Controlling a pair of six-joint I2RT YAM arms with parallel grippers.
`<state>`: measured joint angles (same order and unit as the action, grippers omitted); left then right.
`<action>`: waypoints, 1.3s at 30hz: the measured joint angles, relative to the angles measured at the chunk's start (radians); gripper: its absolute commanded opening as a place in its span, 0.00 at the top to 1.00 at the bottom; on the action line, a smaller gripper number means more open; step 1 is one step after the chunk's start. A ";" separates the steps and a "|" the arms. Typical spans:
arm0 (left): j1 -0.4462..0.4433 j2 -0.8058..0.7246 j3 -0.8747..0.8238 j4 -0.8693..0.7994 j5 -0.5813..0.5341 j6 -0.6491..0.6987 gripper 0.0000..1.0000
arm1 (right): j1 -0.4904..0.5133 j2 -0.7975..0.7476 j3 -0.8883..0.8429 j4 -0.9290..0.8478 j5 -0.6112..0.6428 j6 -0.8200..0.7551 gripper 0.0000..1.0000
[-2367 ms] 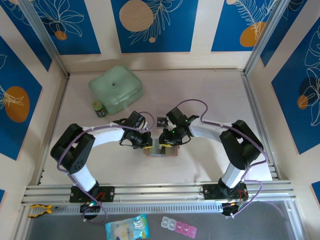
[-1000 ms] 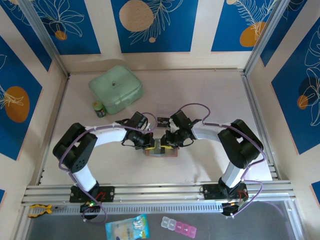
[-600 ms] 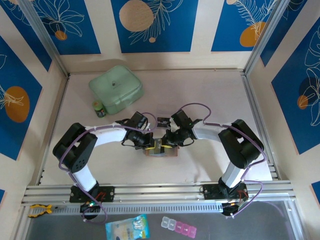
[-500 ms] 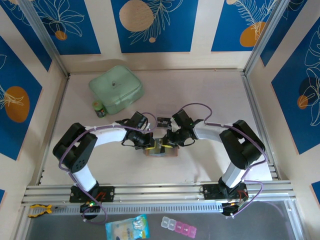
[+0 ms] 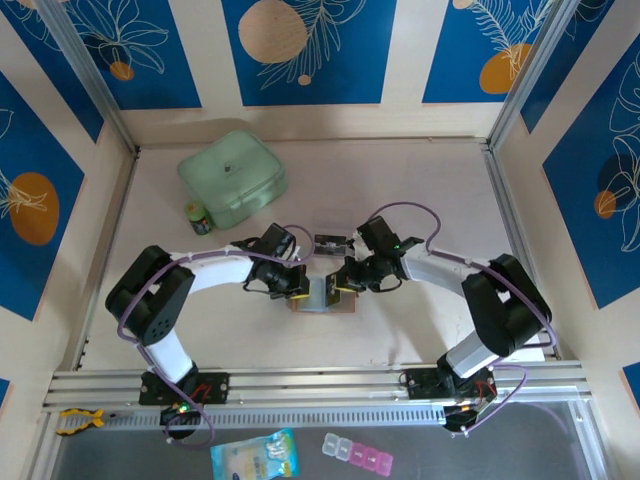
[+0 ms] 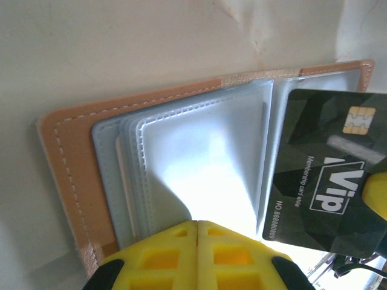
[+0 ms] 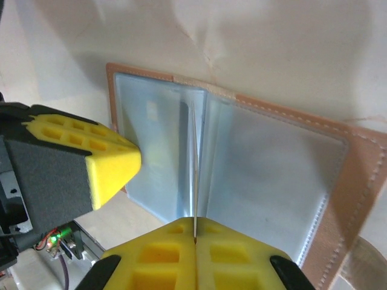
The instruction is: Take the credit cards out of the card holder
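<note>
The open tan leather card holder [image 5: 330, 303] with clear plastic sleeves lies flat near the table's middle. The left gripper [image 6: 197, 228], yellow fingers pressed together, bears on its left sleeves. The right gripper [image 7: 195, 226] pinches a thin dark credit card [image 6: 323, 181] over the right half. Just beyond lies a second dark card [image 5: 328, 242]. Far left sits a mint-green zip case [image 5: 232, 177].

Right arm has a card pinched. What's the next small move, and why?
Probably draw the right gripper back and up, away from the card holder. Its jaws are shut on the dark credit card, which overlaps the clear sleeves, while the shut left gripper sits over the holder's other side.
</note>
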<state>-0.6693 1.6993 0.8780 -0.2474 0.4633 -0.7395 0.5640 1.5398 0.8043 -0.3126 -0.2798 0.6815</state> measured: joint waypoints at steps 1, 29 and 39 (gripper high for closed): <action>0.000 0.000 0.000 0.001 0.000 -0.003 1.00 | 0.000 -0.005 0.005 -0.017 0.007 -0.013 0.94; -0.003 -0.080 -0.010 0.021 -0.040 -0.044 0.92 | -0.039 0.149 0.526 -0.458 0.299 -1.044 1.00; 0.001 -0.127 -0.028 -0.016 -0.089 -0.037 0.90 | -0.023 0.351 0.823 -0.594 0.389 -1.335 1.00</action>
<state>-0.6682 1.5726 0.8497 -0.2634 0.3748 -0.7761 0.5411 1.8912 1.6276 -0.9070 0.1097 -0.6537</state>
